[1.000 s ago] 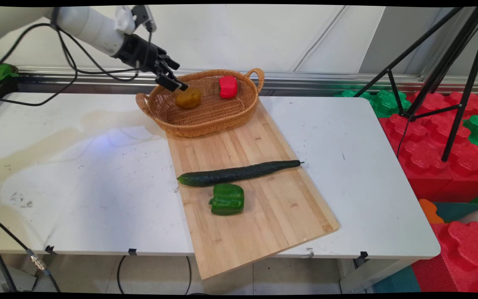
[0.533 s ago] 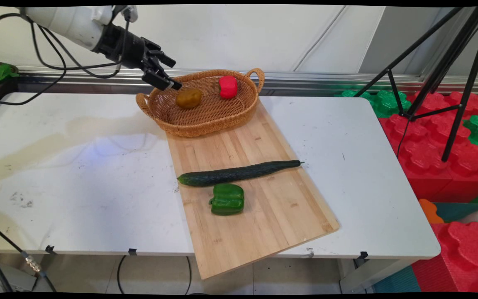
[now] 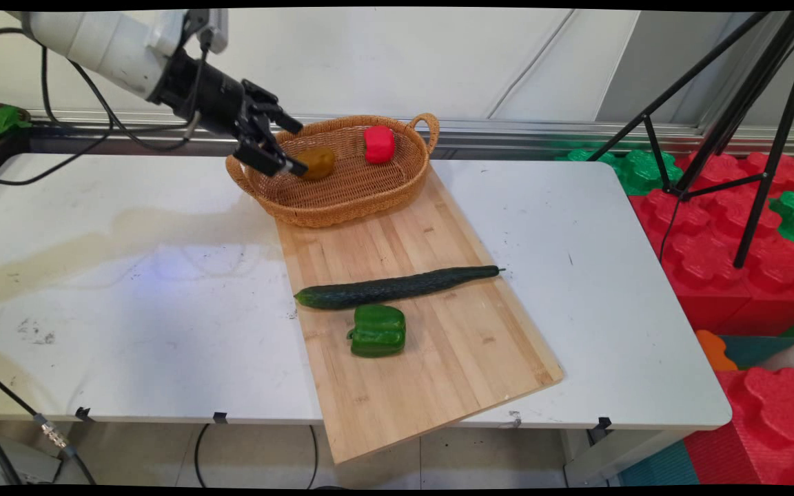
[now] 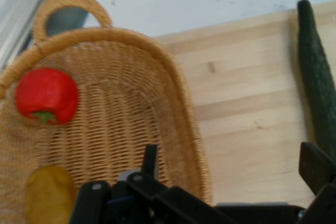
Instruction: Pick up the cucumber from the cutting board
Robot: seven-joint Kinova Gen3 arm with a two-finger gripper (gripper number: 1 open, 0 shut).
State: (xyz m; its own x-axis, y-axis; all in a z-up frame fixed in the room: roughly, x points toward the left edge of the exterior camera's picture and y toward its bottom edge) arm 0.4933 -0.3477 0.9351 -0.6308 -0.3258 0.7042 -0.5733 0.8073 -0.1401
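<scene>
Nearest me, on the bamboo cutting board (image 3: 438, 344) that overhangs the bench (image 3: 128, 275) edge, sits a green bell pepper (image 3: 377, 331): glossy and lobed, likely light and hollow, best taken across its flat sides. Just behind it lies a long cucumber (image 3: 397, 286), dark, stiff and bumpy-skinned; I'd judge it slippery and apt to roll, so a hold near its middle would balance it.

Farther back, a woven wicker basket (image 3: 342, 207) rests on the board's far end. Inside it are a brownish potato (image 3: 317, 162) toward its left and a red bell pepper (image 3: 378, 144) toward the far rim, well apart from each other. The potato looks firm, rounded and dull-skinned, so it should not slip much.

The gripper (image 3: 285, 147) hangs over the basket's left rim, its fingers spread and holding nothing, tips well above the potato.

I can read no labels or writing on anything.
</scene>
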